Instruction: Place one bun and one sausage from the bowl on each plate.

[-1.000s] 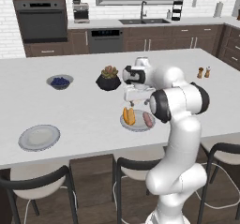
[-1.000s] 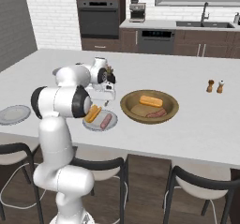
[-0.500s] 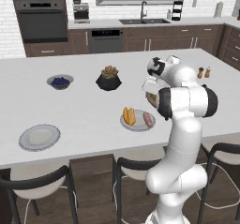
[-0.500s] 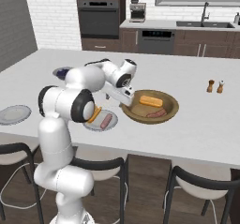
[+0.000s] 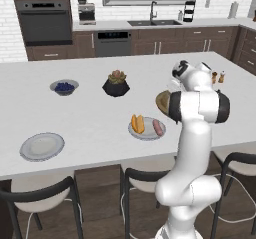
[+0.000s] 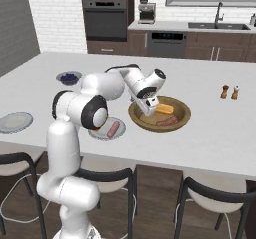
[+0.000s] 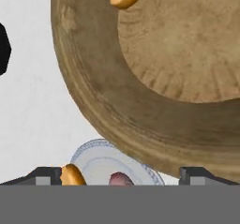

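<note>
White island counter: near plate (image 5: pixel 148 132) is served. Gripper (image 6: pixel 148 110), jaws wide and empty, hangs over bowl (image 6: pixel 183 119); next, grasp bun (image 6: pixel 164 108) for far plate (image 5: pixel 42 146).

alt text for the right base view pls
A white robot arm holds its open gripper over the left rim of a brown bowl containing a bun and sausage. Beside it, one plate holds a sausage; another plate sits empty far left.

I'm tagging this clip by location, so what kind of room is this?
A home kitchen, rendered: a wall oven, a sink under a window, and a white island counter with stools.
</note>
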